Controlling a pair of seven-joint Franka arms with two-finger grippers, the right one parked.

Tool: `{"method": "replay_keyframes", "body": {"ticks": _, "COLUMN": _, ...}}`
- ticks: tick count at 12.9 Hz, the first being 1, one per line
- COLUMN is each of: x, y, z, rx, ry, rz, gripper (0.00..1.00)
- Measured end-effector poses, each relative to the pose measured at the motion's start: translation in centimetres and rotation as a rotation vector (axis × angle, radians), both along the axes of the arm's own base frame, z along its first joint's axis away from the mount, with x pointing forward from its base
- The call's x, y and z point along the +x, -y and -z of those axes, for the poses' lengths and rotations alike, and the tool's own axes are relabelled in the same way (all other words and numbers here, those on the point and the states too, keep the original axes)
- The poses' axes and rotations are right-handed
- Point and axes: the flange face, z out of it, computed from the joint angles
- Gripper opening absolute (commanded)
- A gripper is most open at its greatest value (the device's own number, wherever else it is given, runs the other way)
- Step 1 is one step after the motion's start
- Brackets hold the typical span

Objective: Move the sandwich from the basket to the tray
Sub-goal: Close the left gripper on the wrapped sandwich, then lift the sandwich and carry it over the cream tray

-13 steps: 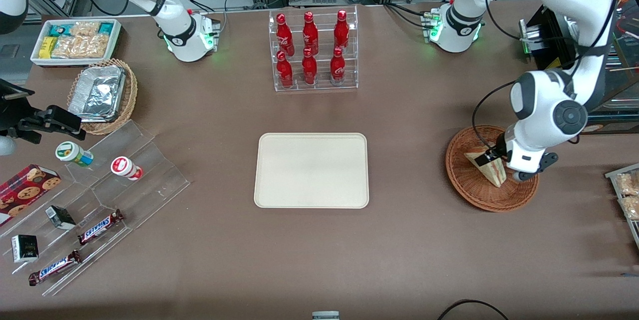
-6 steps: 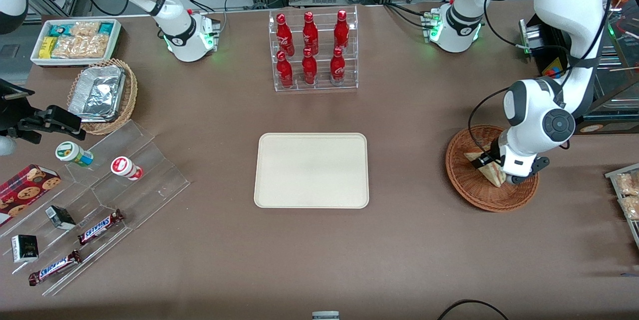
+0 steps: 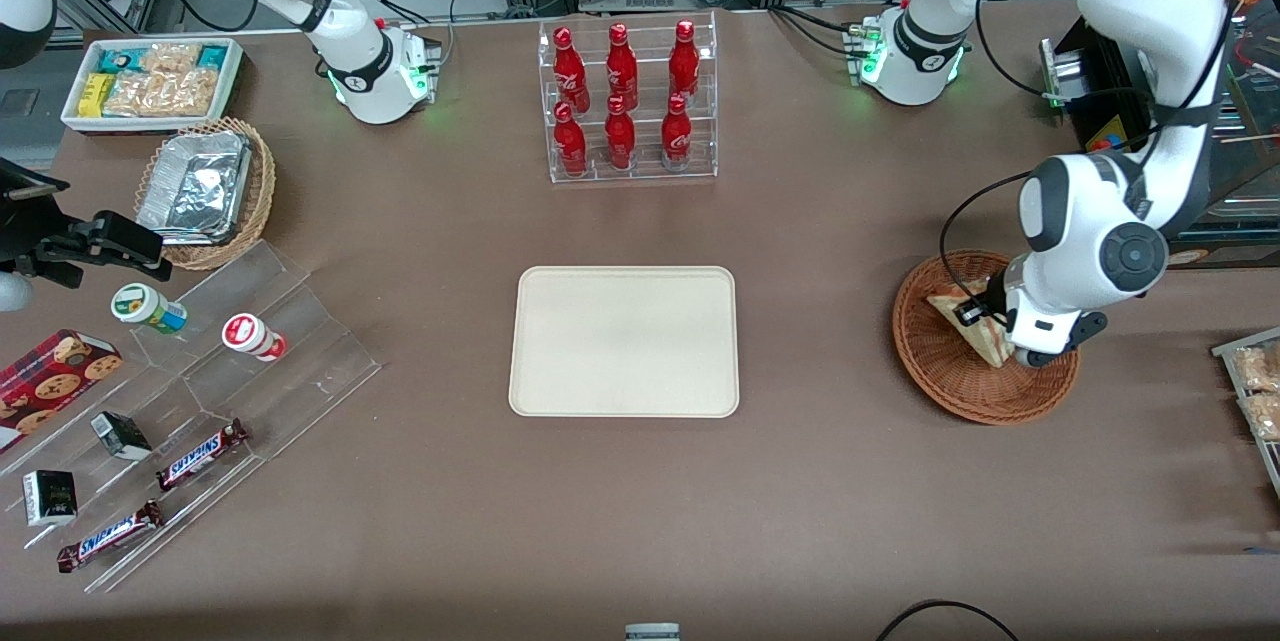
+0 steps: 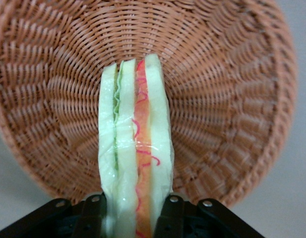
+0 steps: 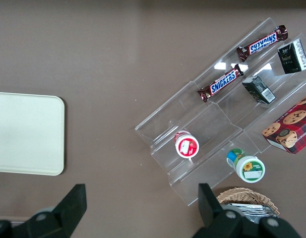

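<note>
I see my gripper point(image 4: 135, 218) clamped on the sandwich point(image 4: 135, 148) just above the basket point(image 3: 945, 381), well apart from the tray point(image 3: 624, 341).

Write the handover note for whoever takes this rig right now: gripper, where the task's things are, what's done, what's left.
Gripper: over the basket, jaws shut on the sandwich, one on each bread face, seen from the wrist view.
Sandwich: held on edge, above the weave inside the basket; whether it touches the bottom cannot be told.
Tray: mid-table, toward the parked arm's end from the basket, nothing on it.
Done: sandwich gripped.
Left: lift it clear of the basket rim, carry it over to the tray, set it down, open the jaws.
</note>
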Motion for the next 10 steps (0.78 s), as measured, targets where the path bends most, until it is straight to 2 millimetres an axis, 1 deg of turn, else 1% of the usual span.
{"method": "replay_keyframes", "body": {"ticks": 1, "x": 0.5, "y": 0.9, "z": -2.2, "rx": -0.002, "ry": -0.002, "rz": 0.017, "gripper": 0.24}}
{"method": "replay_keyframes", "body": {"ticks": 2, "x": 1.1, "y": 2.2, "z": -4.4, "rx": -0.004, "ry": 0.001, "rz": 0.041, "gripper": 0.24}}
{"method": "replay_keyframes", "body": {"ticks": 3, "x": 1.6, "y": 4.1, "z": -6.3, "rx": -0.005, "ry": 0.010, "rz": 0.074, "gripper": 0.24}}
{"method": "replay_keyframes", "body": {"ticks": 4, "x": 1.9, "y": 6.7, "z": -7.6, "rx": -0.007, "ry": 0.026, "rz": 0.114, "gripper": 0.24}}
{"method": "replay_keyframes", "body": {"ticks": 5, "x": 2.0, "y": 9.5, "z": -8.3, "rx": -0.008, "ry": 0.041, "rz": 0.153, "gripper": 0.24}}
{"method": "replay_keyframes", "body": {"ticks": 6, "x": 2.1, "y": 12.0, "z": -8.6, "rx": -0.010, "ry": 0.050, "rz": 0.186, "gripper": 0.24}}
{"method": "replay_keyframes", "body": {"ticks": 8, "x": 2.3, "y": 16.3, "z": -8.2, "rx": -0.014, "ry": 0.057, "rz": 0.254, "gripper": 0.25}}
{"method": "replay_keyframes", "body": {"ticks": 10, "x": 2.1, "y": 22.2, "z": -7.0, "rx": -0.018, "ry": 0.056, "rz": 0.345, "gripper": 0.24}}
